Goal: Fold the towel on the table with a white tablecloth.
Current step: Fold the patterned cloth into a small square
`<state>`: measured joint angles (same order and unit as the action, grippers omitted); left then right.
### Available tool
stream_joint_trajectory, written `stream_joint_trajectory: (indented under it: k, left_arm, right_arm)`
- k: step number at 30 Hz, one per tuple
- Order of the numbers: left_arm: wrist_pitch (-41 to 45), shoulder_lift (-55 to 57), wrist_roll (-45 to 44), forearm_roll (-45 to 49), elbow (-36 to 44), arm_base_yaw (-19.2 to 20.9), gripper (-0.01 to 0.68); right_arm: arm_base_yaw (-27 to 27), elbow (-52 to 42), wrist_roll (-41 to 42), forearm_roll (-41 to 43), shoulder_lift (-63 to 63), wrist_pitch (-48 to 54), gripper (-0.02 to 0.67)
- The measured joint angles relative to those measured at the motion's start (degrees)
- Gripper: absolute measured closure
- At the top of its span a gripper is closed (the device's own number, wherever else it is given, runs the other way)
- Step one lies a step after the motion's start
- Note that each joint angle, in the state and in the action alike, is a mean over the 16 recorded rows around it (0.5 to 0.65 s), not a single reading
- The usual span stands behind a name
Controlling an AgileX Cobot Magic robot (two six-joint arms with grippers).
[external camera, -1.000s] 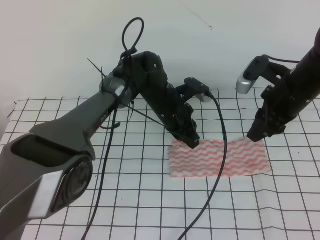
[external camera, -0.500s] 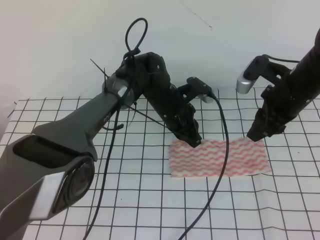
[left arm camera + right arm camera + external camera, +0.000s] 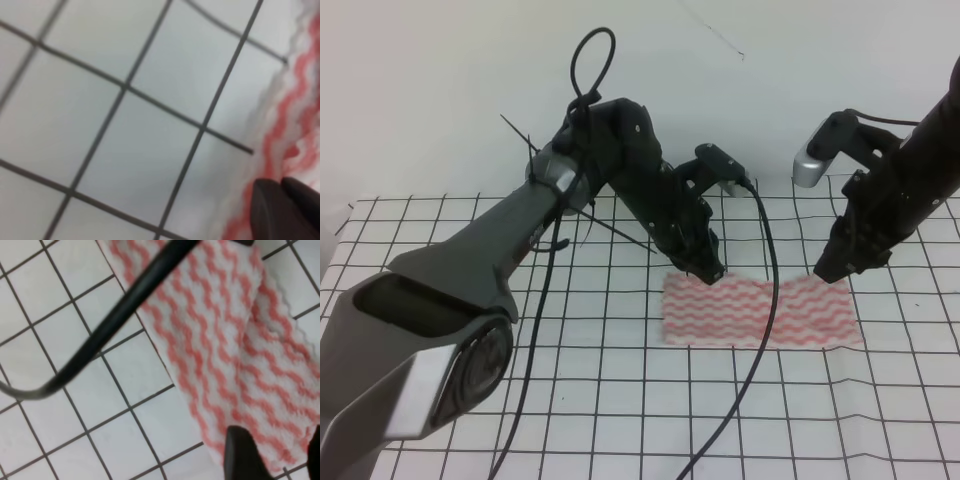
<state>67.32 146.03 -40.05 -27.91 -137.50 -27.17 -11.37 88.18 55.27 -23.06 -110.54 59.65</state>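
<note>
The thin pink-red wavy-striped towel (image 3: 757,311) lies flat on the black-gridded white tablecloth (image 3: 620,420). The left gripper (image 3: 708,270) pinches its far-left corner (fingertips together); the right gripper (image 3: 830,272) straddles its right corner, jaws apart.

A robot test bench – gridded white tablecloth (image 3: 620,420), bare wall (image 3: 440,80) behind.

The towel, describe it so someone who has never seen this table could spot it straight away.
Start at the white tablecloth printed with a black grid that covers the table. Right of the middle, between the two dark arms, lies the towel, a thin flat rectangle. It is the only coloured thing there: pink-red wavy stripes on white, with a black cable crossing it.
</note>
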Motion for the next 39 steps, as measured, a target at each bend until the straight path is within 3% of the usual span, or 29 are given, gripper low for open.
stream_joint_trajectory:
  k: [9, 21, 25, 28, 39]
  left_arm:
    - [0.3, 0.93, 0.87, 0.04, -0.02, 0.0, 0.644]
    - [2.19, -1.98, 4.53, -0.03, -0.02, 0.25, 0.439]
    - [2.7, -4.31, 7.44, 0.0, -0.02, 0.8, 0.4]
    - [2.88, -6.45, 9.98, 0.08, -0.02, 1.41, 0.421]
    - [3.04, -17.32, 16.78, 1.31, 3.76, 3.59, 0.616]
  right_arm:
    - [0.0, 0.0, -0.57, 0.14, 0.0, -0.26, 0.363]
    - [1.16, -0.11, -3.43, 0.83, -0.64, -2.84, 0.323]
    - [3.18, -0.16, -3.9, -1.95, -1.91, -3.8, 0.311]
    - [4.85, -0.15, -3.77, -4.69, -3.37, -4.54, 0.308]
    - [8.19, 1.71, -0.36, -13.53, -10.41, -5.45, 0.312]
